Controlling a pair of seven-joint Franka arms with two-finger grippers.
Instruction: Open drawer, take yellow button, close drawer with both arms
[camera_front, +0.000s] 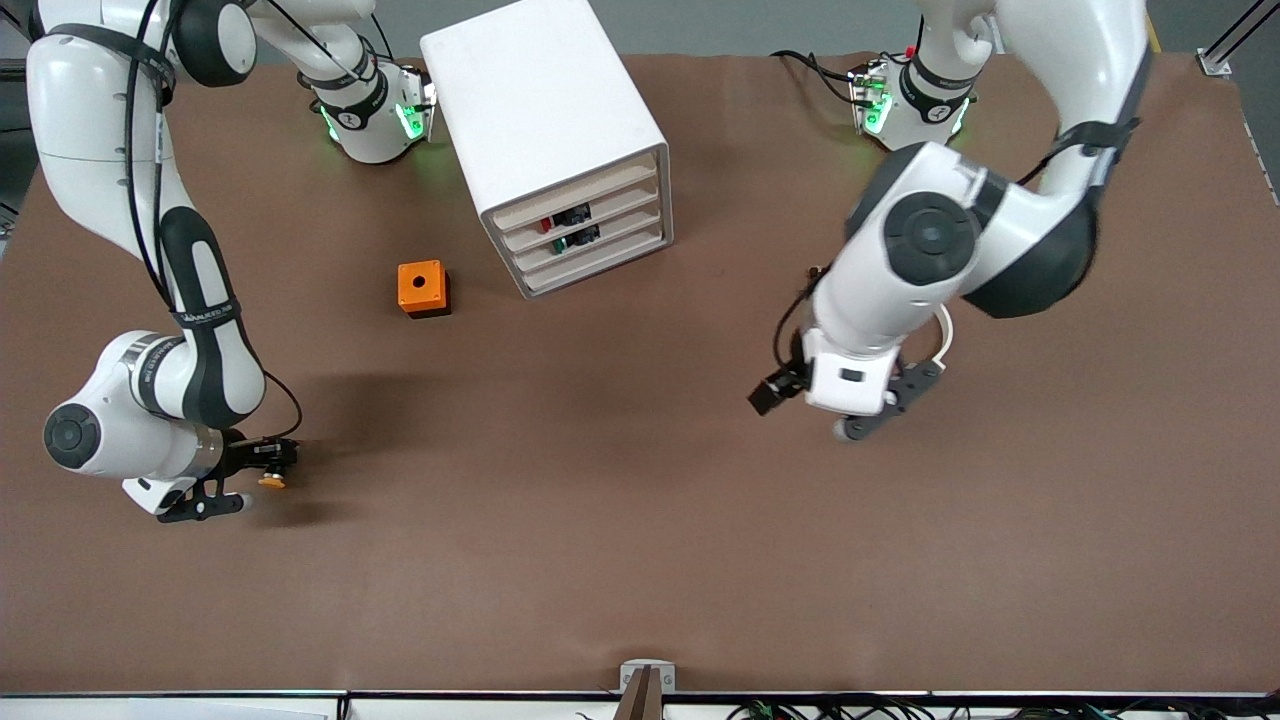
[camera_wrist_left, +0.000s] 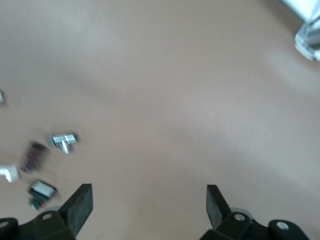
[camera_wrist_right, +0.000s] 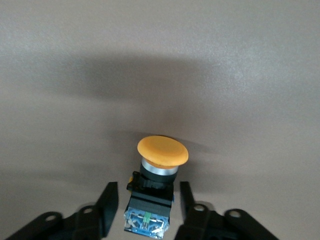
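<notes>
The button (camera_wrist_right: 162, 150), with an orange cap, black body and bluish rear, lies on the brown table (camera_front: 600, 500) toward the right arm's end. My right gripper (camera_wrist_right: 148, 187) is open around it, with a gap between each finger and the black body. In the front view the button (camera_front: 271, 481) shows as an orange dot at that right gripper (camera_front: 268, 478). The white cabinet (camera_front: 540, 110) stands farther from the front camera, and its top drawer (camera_front: 575, 193) sits flush with the lower ones. My left gripper (camera_front: 805, 418) hangs open and empty over bare table, as the left gripper (camera_wrist_left: 149, 192) also shows in its wrist view.
An orange cube box (camera_front: 423, 288) with a hole stands beside the cabinet, toward the right arm's end. The lower drawers hold small red, green and black parts (camera_front: 570, 228). The left wrist view shows a few small loose parts (camera_wrist_left: 63, 141) on the table.
</notes>
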